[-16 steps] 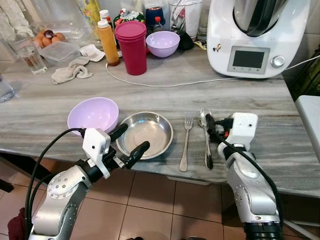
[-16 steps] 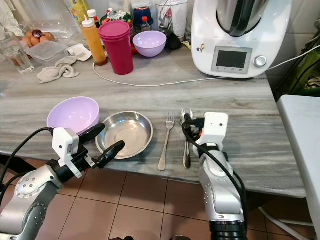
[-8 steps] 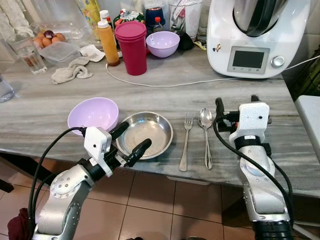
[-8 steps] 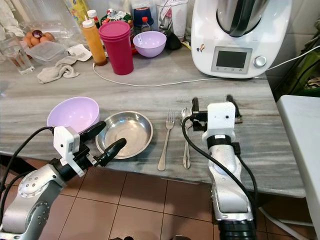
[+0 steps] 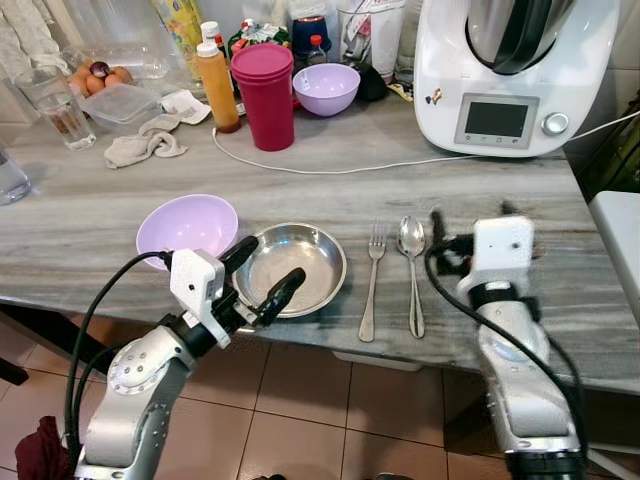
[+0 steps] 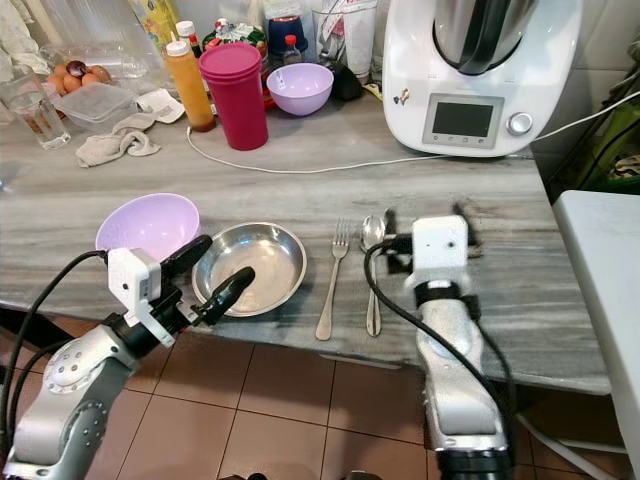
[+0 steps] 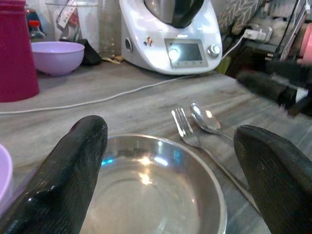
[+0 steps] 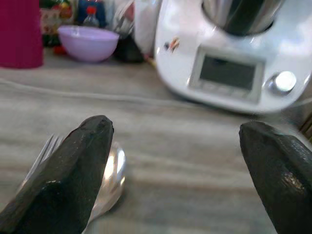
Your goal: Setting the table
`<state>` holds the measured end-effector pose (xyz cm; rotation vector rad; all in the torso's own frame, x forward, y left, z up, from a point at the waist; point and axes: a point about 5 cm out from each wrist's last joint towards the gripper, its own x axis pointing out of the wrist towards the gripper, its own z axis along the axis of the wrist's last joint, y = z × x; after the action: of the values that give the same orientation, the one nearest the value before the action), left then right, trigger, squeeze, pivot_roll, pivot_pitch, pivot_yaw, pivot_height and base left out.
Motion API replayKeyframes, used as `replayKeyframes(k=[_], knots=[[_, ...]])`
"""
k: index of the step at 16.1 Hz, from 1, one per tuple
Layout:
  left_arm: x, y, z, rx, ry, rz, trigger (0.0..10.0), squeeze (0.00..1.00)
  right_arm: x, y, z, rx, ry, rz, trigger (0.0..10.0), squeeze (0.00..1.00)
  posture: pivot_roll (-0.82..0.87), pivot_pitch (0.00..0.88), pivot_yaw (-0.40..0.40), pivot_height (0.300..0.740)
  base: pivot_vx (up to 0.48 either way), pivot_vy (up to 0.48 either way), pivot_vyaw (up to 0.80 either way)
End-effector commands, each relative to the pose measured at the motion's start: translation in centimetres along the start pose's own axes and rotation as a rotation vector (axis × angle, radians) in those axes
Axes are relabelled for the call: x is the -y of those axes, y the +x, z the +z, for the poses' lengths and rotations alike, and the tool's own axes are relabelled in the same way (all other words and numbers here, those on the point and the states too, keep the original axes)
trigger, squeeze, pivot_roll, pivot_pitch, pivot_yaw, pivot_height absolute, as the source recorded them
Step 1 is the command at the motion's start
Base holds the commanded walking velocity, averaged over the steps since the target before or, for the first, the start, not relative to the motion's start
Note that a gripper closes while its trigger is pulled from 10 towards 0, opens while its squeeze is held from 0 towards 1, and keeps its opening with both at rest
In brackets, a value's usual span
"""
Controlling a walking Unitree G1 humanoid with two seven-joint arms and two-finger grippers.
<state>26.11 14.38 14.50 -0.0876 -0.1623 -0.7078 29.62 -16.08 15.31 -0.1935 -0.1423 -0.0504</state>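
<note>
Countertop, grey marbled, runs across w/ front edge nearest the robot. White kitchen machine at back right, its white cable trailing across the counter toward the bottles. Back row: stacked magenta cups, orange sauce bottle, small lilac bowl, crumpled cloth, glass, clear container.

Place setting near front edge: large lilac bowl, steel plate just beside it on its right, nearly touching. Fork & spoon lie parallel right of plate, handles toward the edge, slightly apart from each other.

Left gripper: fingers spread wide, holding nothing, hovering at plate's near-left rim; one finger by the gap btw. bowl & plate, other over plate's front rim. In left wrist view the fingers frame the plate, fork & spoon beyond.

Right gripper: fingers wide apart, holding nothing, low over counter just right of spoon bowl; view a bit blurred. Right wrist view: one finger next to spoon bowl, contact can't tell.

Open room: bare counter right of spoon to the counter's right edge, and a broad bare strip btw. setting & cable.
</note>
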Motion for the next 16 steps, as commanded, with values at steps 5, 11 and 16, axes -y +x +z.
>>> replayKeyframes(k=[5, 11, 16], knots=[[0.3, 0.2, -0.1, -0.007, 0.010, -0.003, 10.0, 0.00, -1.3, 0.1, -2.2, -0.164, 0.090, 0.061, 10.0, 0.00, -0.19, 0.116, 0.056, 0.740, 0.000, 0.000, 0.00], [0.8, 0.2, -0.2, -0.015, -0.007, -0.040, 10.0, 0.00, -3.0, 0.3, -3.0, -0.229, 0.133, 0.140, 6.7, 0.00, -0.19, 0.121, 0.051, 0.740, 0.000, 0.000, 0.00], [0.9, -0.3, -0.2, -0.052, -0.013, -0.117, 10.0, 0.00, -3.6, 0.3, -3.4, -0.250, 0.134, 0.170, 9.4, 0.00, -0.19, 0.122, 0.047, 0.740, 0.000, 0.000, 0.00]])
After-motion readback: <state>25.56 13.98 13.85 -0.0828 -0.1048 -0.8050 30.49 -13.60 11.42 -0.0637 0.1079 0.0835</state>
